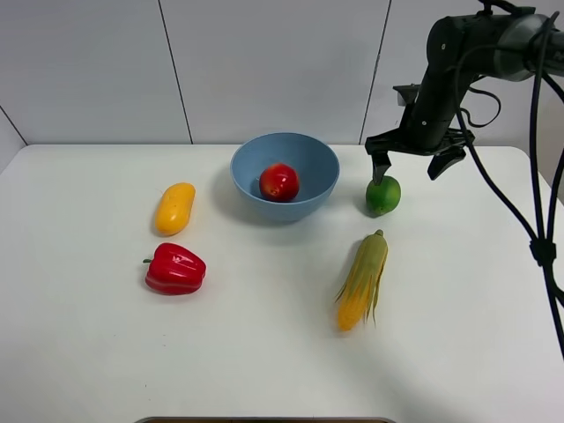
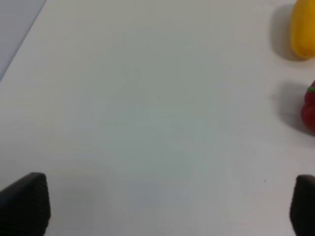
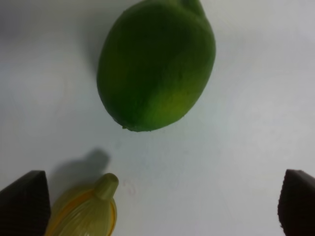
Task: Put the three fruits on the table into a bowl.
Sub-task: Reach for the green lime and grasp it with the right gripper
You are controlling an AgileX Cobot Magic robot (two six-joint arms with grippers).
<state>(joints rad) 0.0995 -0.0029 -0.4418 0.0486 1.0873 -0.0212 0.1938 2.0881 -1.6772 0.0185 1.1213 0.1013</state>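
Findings at this moment. The table [image 1: 264,370] carries five items and the bowl [image 1: 328,176], which stands at far centre. The apple-like fruit [image 1: 278,181] lies inside the bowl, so we judge one of three fruits delivered. The lime [image 1: 383,195] rests on the table just right of the bowl. The mango [image 1: 174,208] lies well left of the bowl, with the bell pepper [image 1: 175,269] nearer to us beside it. The corn cob [image 1: 362,280] lies near the lime, on the near side. Pepper and corn are not fruits of the task and should stay where they are.

The right gripper [image 1: 411,167] hangs over the lime, its jaws spread wide and holding nothing. Its wrist view shows the lime clear of both fingers, lying ahead of the gap and not between them. In the high view one fingertip sits at the top of the lime, and we cannot tell whether it touches. We judge the wide spread suits straddling this round fruit, and that the gripper needs to centre over it before descending.

The left gripper [image 2: 165,206] also stands spread and empty above bare table, with the mango and pepper at the edge of its view. We judge it placed on that side to serve the mango.

Risk noted: the lime is round and may roll towards the corn if nudged off-centre.
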